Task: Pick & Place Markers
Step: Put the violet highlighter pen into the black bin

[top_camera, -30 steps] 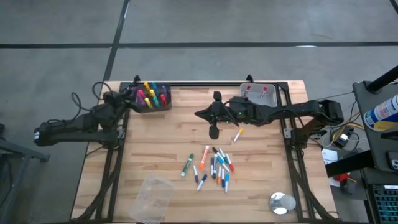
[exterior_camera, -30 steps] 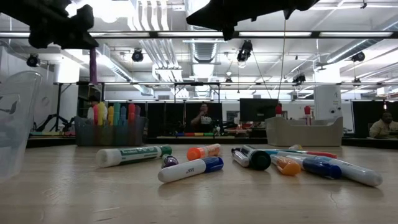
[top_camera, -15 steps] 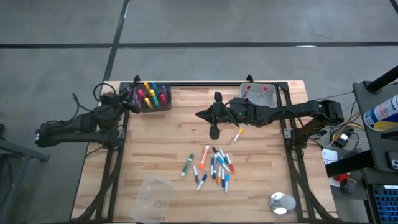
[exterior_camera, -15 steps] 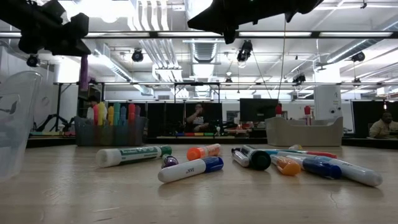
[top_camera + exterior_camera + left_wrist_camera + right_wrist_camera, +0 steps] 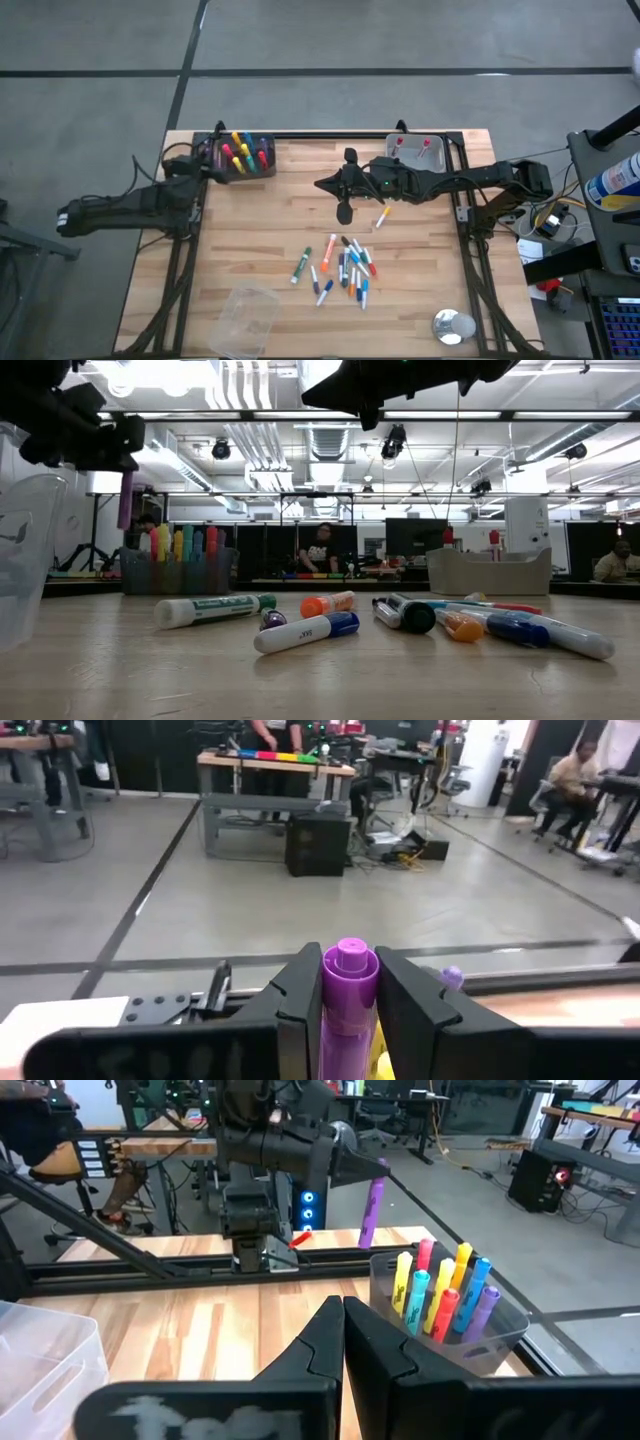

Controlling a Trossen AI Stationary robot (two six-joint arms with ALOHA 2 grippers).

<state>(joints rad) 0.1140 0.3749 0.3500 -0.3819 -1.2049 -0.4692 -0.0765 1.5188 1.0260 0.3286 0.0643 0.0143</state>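
The left gripper clamps a purple marker upright by its smooth round barrel, at the upper left of the high view, just left of the dark rectangular holder where capped markers stand on end. The right gripper hangs clenched and empty at upper centre. Below it, loose markers lie scattered on the pale planked wooden table; one white-barrelled marker lies apart, nearer the gripper.
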